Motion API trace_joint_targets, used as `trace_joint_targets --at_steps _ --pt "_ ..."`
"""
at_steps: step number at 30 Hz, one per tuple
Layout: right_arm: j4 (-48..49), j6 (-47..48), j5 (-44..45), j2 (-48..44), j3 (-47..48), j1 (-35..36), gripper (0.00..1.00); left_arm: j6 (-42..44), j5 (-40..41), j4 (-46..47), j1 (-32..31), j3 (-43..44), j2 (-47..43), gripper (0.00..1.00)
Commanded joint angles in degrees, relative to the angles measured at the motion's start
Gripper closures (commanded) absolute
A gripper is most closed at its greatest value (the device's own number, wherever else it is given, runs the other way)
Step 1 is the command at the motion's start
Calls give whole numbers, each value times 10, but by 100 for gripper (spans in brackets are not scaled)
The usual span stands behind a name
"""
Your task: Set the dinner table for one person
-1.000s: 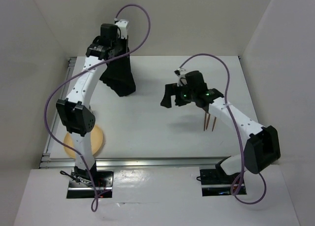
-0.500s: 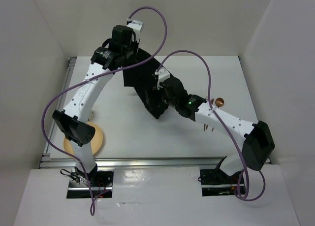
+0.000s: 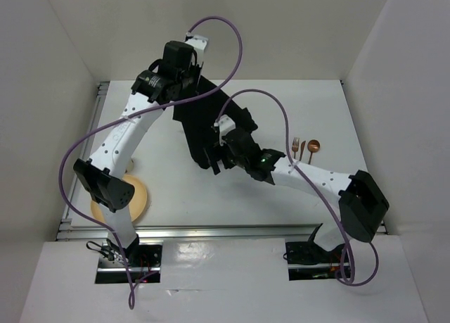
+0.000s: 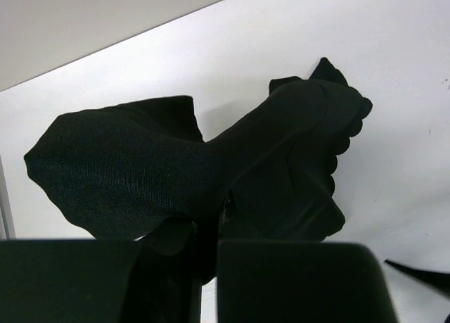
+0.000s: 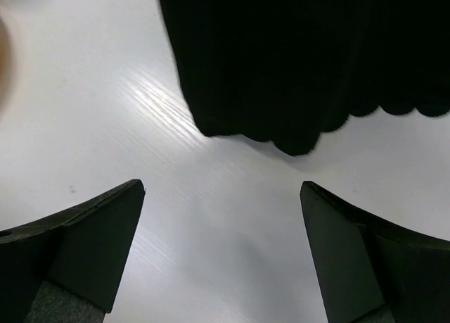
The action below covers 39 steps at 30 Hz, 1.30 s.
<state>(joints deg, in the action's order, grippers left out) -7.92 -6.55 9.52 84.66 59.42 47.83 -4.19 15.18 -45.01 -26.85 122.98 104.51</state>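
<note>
White walls box in the dinner table (image 3: 281, 203), which fills the whole floor of the top view under both arms, silver rail along its near edge.

So what's changed in the last second: the left arm has swung the black mat (image 3: 211, 126) in from about 11 o'clock toward the middle of the table, and it's now stretched out longer instead of hanging as a bunched lump. The left gripper (image 3: 188, 80) is clamped tight on the mat's far end. Its wrist view shows the cloth pinched between the fingers and billowing out in folds.

The right arm has come off the 3 o'clock side, and that uncovered the copper fork (image 3: 295, 146), knife (image 3: 302, 149) and spoon (image 3: 313, 148) lying side by side there. The right gripper (image 3: 214, 157) now sits at the mat's near corner with jaws spread wide, holding nothing. In its own view the scalloped edge hangs just ahead of the fingers, not between them.

Looks like a two-handed spread is being set up: grab that corner, pull the mat flat. The tan plate (image 3: 140, 196) at 8 o'clock isn't on anything yet, so the setting has barely started.
</note>
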Motion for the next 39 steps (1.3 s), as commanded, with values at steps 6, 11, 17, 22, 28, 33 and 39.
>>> trace_joint_targets --at_steps 6,11,17,22,28,33,39 --pt "164 -23 137 122 16 68 0 11 26 48 -3 7 -36 100" --pt "100 -13 226 196 114 68 0 22 26 48 -3 -5 -36 100" --pt "135 -8 26 62 12 13 0 27 31 48 -3 1 -36 100" --pt "162 27 -212 6 -40 -100 0 33 14 54 -3 -19 -36 100" --pt "117 104 -372 94 51 -175 0 38 14 47 -3 -6 -31 100" --pt "127 104 -472 158 88 -236 0 38 14 47 -3 -5 -26 100" --pt "127 88 -555 237 127 -223 0 38 14 41 -3 5 -20 100"
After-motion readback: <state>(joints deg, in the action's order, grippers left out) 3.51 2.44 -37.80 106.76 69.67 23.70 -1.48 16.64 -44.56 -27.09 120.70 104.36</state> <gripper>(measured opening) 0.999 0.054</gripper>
